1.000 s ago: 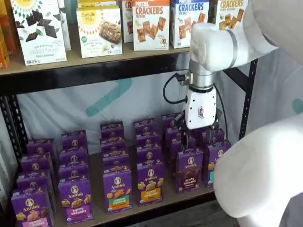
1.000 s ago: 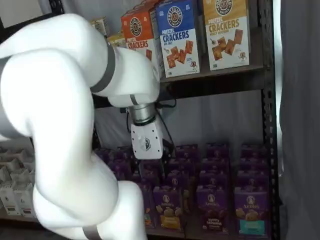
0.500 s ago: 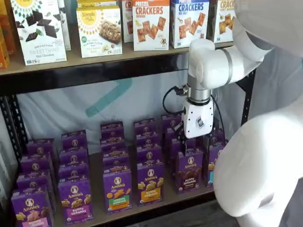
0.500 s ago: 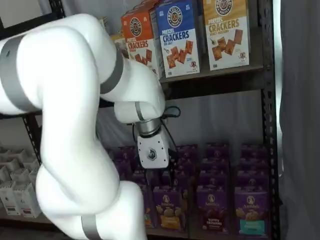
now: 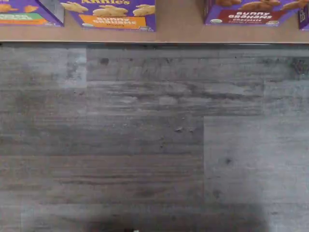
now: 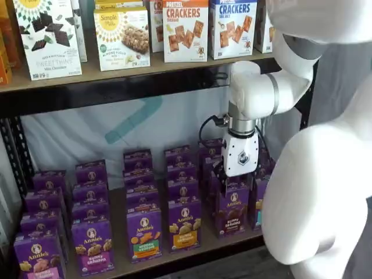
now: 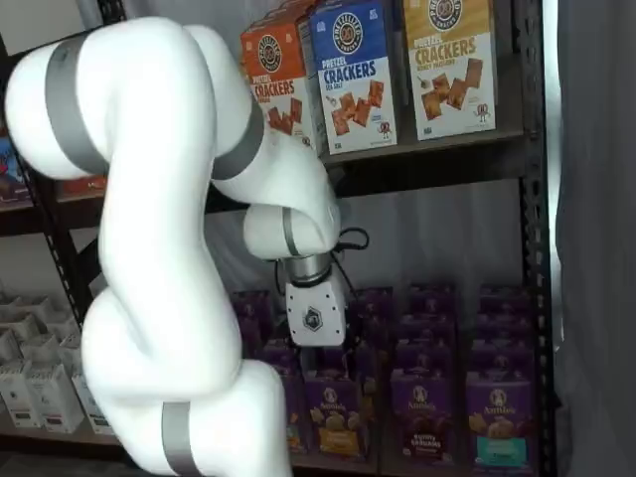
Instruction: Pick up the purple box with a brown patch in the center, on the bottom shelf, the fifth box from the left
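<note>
The purple box with the dark brown patch stands upright at the front of the bottom shelf, right of centre. It also shows in a shelf view and in the wrist view at the board's edge. My gripper hangs with its white body in front of the bottom shelf's cartons, over the floor. It shows in both shelf views. Its black fingers are dark against the purple cartons, and they are open. Nothing is in them.
Several rows of purple Annie's cartons fill the bottom shelf. A yellow-orange one stands left of the box and a teal one right of it. Cracker boxes stand on the shelf above. Grey wood floor lies below the shelf's front.
The arm has lowered the gripper a little, in front of the cartons of the bottom shelf. No box has moved.
</note>
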Robot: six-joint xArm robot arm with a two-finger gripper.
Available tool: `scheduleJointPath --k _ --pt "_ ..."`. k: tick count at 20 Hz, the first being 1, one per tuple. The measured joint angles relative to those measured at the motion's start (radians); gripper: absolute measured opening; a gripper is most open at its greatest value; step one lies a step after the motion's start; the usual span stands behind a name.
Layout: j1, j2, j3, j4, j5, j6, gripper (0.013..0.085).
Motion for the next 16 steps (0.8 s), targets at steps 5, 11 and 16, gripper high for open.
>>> scheduleJointPath --k 5,11,16 --pt "-0.023 0.103 -0.046 -0.017 -0.049 -0.009 0.0850" --pt "-0.046 0.214 -0.109 -0.032 -0.088 -0.020 0.0850" --pt "-0.065 0.307 -0.164 -0.018 -0.119 -0.051 0.0850"
